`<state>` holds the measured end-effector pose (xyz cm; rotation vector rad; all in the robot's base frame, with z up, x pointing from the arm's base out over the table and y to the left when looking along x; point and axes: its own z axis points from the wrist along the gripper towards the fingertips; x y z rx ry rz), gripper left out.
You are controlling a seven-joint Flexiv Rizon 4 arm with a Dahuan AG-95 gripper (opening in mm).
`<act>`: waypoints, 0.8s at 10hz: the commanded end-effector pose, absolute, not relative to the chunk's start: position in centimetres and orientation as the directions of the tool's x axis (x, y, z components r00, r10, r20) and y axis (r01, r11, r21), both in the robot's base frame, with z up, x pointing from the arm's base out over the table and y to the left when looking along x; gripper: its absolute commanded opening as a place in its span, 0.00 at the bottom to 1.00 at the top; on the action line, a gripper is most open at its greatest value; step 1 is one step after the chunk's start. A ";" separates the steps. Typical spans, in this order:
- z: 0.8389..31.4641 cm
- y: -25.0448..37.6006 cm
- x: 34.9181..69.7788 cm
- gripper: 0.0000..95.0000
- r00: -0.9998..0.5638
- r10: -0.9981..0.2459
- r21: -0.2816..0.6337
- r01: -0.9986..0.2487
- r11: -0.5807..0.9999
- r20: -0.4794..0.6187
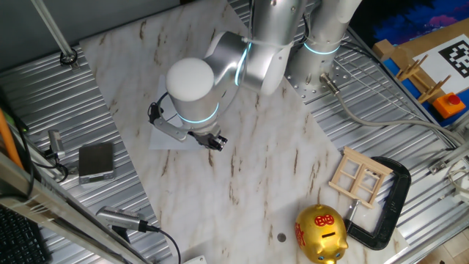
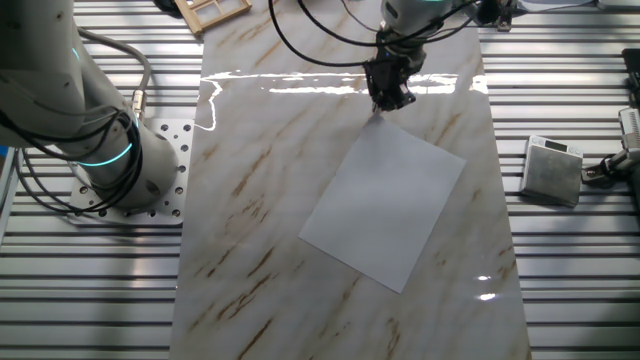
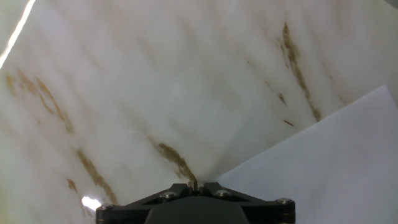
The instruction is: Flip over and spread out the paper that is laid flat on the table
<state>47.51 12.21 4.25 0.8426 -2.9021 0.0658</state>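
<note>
The paper (image 2: 385,200) is a plain white sheet lying flat on the marble table (image 2: 250,200), turned diagonally. My gripper (image 2: 388,100) stands at the sheet's far corner with its tips down at the table. In the hand view the two fingers (image 3: 194,185) are closed together, and the paper (image 3: 323,162) runs from the right edge down to the fingertips, where its corner meets them. In the first fixed view the arm covers most of the paper (image 1: 165,138), and the gripper (image 1: 215,141) is at its right corner.
A small grey box (image 2: 552,168) sits on the ribbed metal to the right of the table. A wooden frame (image 1: 359,178), a black clamp (image 1: 388,213) and a gold piggy bank (image 1: 320,233) lie at one table end. The arm base (image 2: 110,150) stands to the left.
</note>
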 end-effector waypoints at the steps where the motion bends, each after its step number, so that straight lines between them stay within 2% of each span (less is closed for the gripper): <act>1: 6.2 12.5 47.5 0.00 -0.831 -0.543 0.009 -0.546 0.838 0.126; 3: 8.7 12.8 47.8 0.00 -0.823 -0.554 0.023 -0.556 0.831 0.128; 5: 12.6 14.0 48.0 0.00 -0.816 -0.562 0.041 -0.562 0.826 0.132; 8: 15.8 15.3 48.8 0.00 -0.809 -0.568 0.053 -0.567 0.822 0.149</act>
